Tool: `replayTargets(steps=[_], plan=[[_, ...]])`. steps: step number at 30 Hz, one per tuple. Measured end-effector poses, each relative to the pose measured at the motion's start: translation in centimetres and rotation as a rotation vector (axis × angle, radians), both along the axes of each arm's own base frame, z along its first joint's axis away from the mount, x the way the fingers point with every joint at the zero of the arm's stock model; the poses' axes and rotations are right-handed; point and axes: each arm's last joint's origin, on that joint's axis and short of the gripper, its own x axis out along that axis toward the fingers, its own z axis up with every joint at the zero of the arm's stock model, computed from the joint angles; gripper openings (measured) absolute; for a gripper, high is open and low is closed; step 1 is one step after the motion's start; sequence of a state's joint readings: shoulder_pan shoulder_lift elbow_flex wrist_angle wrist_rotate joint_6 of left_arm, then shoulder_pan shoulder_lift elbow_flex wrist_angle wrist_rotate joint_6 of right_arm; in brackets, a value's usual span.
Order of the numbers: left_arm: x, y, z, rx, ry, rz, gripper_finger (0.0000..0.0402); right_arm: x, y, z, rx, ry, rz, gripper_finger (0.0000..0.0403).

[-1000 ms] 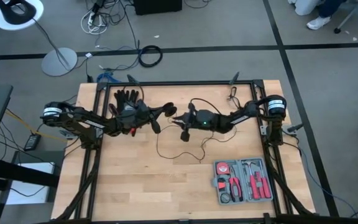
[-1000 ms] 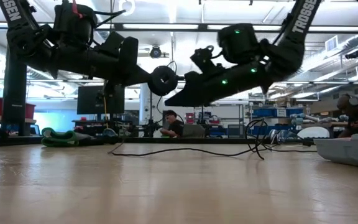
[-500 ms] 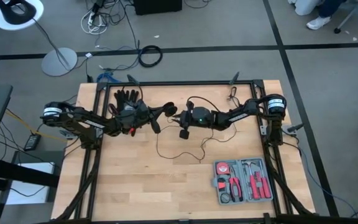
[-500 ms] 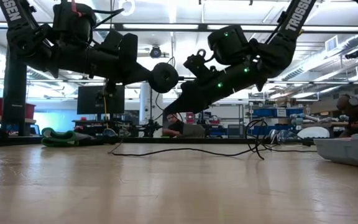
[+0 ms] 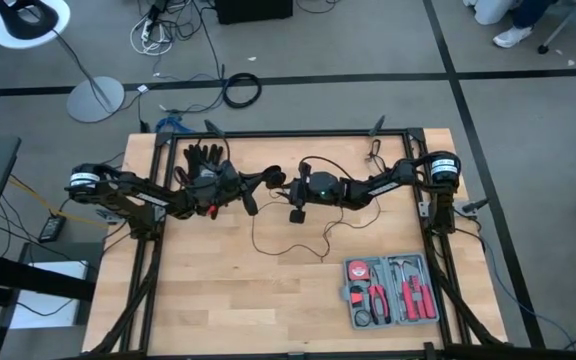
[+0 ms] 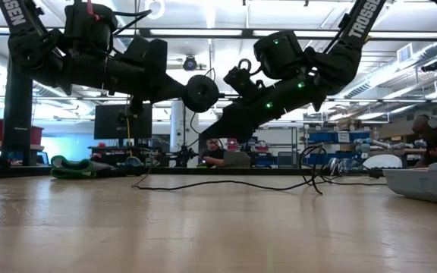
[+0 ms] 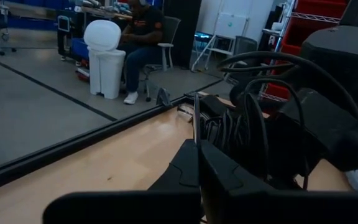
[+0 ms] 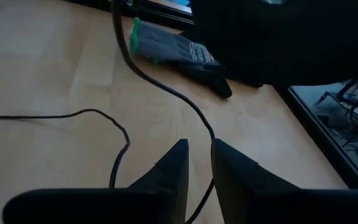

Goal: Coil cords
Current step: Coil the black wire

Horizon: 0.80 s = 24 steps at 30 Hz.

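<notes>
The cord point(image 6: 234, 183) lies mostly as loose slack on the table point(image 5: 218, 300). It sits in front of both grippers and well apart from the tool case point(image 5: 391, 291) at the front right, with its long run going left to right. From that slack it climbs to the right gripper point(image 5: 295, 213), which hangs tilted down over the middle of the table and is the nearer of the two to the loose length, so any gathering move looks like its job. Its wrist view shows what the overhead view cannot: the fingers stand narrowly apart, and the thin wire runs through the gap without being pinched (free to slide, I judge). Just beside it, the left gripper point(image 5: 271, 182) is closed on the cord's end, a thin line rising from between its fingers. The low view shows the round disc point(image 6: 202, 93) at its tip, raised clear of the wood. A dark glove point(image 5: 205, 157) lies at the far edge.
</notes>
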<state>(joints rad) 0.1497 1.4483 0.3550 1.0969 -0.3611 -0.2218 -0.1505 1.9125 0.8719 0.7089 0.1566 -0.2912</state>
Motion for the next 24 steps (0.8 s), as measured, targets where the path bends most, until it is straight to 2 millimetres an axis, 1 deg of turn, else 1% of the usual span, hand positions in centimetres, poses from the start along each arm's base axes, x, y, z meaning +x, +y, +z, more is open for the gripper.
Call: replayTargets(steps=[9, 20, 22, 24], plan=[[0.00, 0.00, -0.02, 0.000, 0.002, 0.000, 0.0000, 0.11, 0.17, 0.26, -0.030, -0.021, 0.014, 0.0067], [0.04, -0.07, 0.09, 0.001, -0.010, -0.026, 0.0000, -0.21, -0.38, -0.35, -0.018, 0.045, -0.018, 0.0066], [0.04, -0.06, 0.09, 0.001, -0.010, -0.026, 0.0000, -0.22, -0.43, -0.34, -0.019, 0.044, -0.033, 0.0061], [0.04, -0.06, 0.09, 0.001, -0.010, -0.026, 0.0000, -0.23, -0.44, -0.35, -0.020, 0.045, -0.036, 0.0048]])
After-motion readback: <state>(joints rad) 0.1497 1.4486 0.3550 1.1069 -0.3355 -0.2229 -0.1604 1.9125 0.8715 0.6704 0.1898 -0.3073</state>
